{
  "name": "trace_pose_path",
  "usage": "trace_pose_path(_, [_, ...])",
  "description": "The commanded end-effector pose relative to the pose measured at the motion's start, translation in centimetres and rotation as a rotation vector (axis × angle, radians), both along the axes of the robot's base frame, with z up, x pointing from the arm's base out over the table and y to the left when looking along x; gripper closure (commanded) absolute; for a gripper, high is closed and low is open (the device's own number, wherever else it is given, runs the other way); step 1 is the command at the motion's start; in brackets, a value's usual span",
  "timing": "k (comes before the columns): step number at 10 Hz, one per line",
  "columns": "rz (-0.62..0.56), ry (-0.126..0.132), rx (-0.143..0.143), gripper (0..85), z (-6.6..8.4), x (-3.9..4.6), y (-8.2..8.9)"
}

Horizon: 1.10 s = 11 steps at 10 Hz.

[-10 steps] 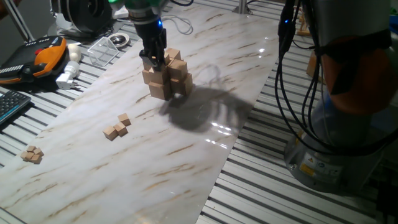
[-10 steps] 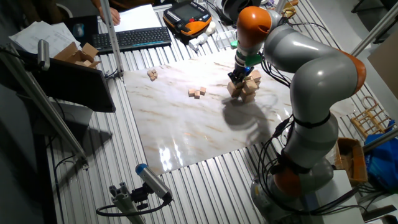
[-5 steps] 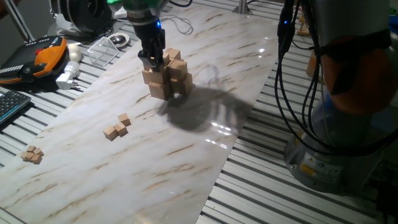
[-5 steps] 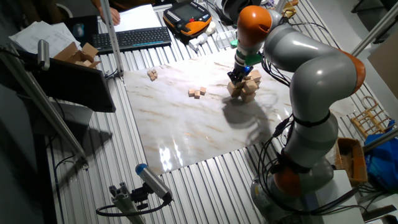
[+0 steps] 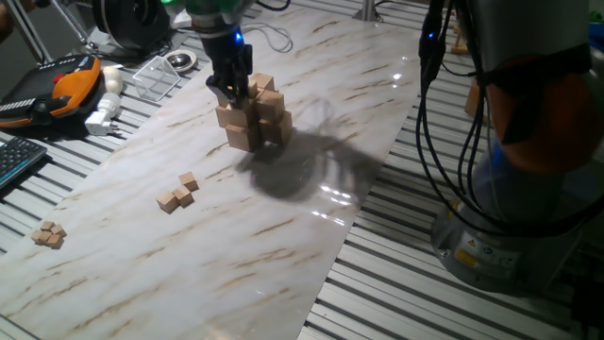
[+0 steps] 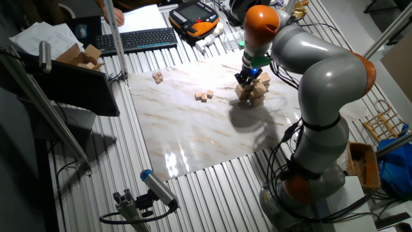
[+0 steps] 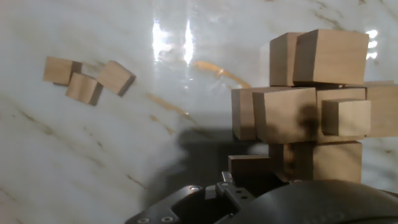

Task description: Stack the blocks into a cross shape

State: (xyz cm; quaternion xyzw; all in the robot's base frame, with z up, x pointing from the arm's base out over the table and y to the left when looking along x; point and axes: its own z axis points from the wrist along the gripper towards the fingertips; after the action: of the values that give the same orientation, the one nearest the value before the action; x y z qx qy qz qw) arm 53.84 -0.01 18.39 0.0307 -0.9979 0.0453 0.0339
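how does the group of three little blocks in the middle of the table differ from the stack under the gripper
The three little blocks lie flat on the marble table, scattered loosely side by side in one layer; the stack rises in tiers. The little blocks are much smaller than the stack's big cubes. The little blocks sit out in the open, while the gripper hangs right at the stack's top. Both are plain light-tan wood.

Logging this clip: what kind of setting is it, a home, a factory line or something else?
Most likely a robotics lab workbench. A marble-patterned board lies on a slatted aluminium table, with a keyboard, a teach pendant and loose cables around the arm.
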Motion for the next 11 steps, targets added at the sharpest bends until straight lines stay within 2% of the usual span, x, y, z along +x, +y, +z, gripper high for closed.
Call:
trace_pose_path(1, [0.01, -0.003, 0.003, 85.0, 0.2, -0.04, -0.9])
trace_pose_path(3, [0.067, -0.007, 0.009, 85.0, 0.8, -0.11, -3.9])
trace_pose_path(5, [0.122, -0.012, -0.016, 85.0, 1.8, -0.18, -6.1])
trace_pose_path(6, [0.14, -0.011, -0.001, 85.0, 2.1, 0.08, -7.4])
trace_pose_path(9, [0.13, -0.036, 0.0, 85.0, 1.1, 0.39, -8.8])
trace_pose_path(11, [0.123, -0.035, 0.02, 85.0, 0.1, 0.43, -8.9])
